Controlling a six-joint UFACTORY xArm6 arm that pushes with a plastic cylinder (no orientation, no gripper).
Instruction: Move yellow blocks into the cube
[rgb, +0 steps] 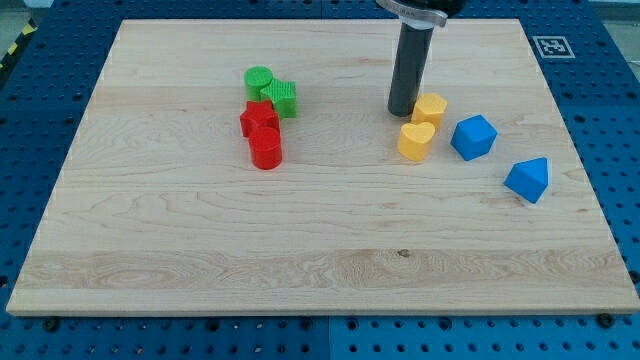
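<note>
Two yellow blocks lie right of the board's middle: a hexagonal one (431, 108) and a heart-shaped one (416, 141) just below it, touching or nearly so. A blue cube (473, 137) sits just to their right, a small gap away. My tip (403, 111) rests on the board right against the left side of the yellow hexagonal block, above the yellow heart. The dark rod rises from there to the view's top.
A second blue block (528, 180), wedge-like, lies farther right and lower. Left of middle is a cluster: a green cylinder (258, 80), a green star-like block (281, 97), a red star-like block (259, 119) and a red cylinder (266, 148). The wooden board (300, 250) lies on blue pegboard.
</note>
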